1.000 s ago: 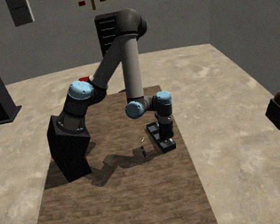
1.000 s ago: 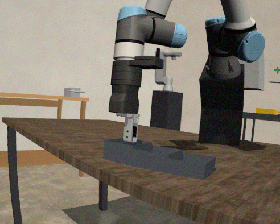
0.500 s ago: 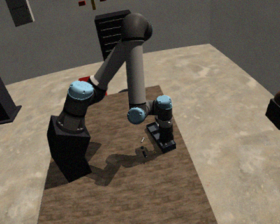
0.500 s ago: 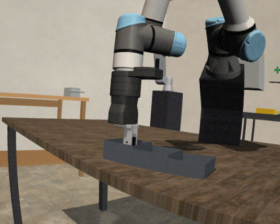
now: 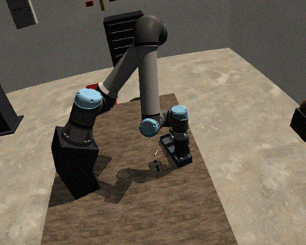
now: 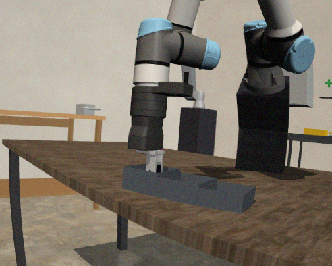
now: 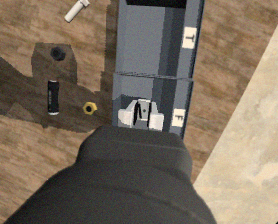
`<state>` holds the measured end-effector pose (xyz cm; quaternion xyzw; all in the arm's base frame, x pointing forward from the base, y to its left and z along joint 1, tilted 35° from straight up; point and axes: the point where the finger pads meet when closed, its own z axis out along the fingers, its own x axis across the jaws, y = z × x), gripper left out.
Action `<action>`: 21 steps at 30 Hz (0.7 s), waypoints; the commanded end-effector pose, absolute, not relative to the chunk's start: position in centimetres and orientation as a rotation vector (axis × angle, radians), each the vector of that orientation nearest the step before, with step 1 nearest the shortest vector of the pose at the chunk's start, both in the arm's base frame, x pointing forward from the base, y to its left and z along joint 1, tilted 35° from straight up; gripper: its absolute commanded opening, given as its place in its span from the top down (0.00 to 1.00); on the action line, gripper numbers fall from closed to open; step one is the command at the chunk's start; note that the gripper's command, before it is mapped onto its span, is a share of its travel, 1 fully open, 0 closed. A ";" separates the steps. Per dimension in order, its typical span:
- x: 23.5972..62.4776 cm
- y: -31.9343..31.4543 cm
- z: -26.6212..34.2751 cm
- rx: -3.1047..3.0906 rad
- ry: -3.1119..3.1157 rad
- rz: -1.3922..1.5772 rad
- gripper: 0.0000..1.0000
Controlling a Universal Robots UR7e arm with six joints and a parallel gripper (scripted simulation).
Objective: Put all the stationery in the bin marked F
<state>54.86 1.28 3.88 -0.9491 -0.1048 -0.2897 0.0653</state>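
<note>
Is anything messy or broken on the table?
Nothing looks broken or spilled. A white bolt, a black cylinder, a yellow nut and a small dark piece lie loose beside the grey bin row, which stands flat. The gripper hangs over compartment F.

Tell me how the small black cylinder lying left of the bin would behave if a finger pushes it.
The black cylinder lies on its side on the wooden table, so a sideways push would probably roll it, an endwise one slide it. It looks small and rigid, so likely light. The yellow nut close by might get knocked.
</note>
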 end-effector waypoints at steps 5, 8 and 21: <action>54.9 1.3 3.9 -2.864 -0.316 -0.876 0.38; 54.9 1.3 3.9 -2.864 -0.316 -0.876 0.38; 54.6 1.2 4.4 -2.864 -0.316 -0.876 0.38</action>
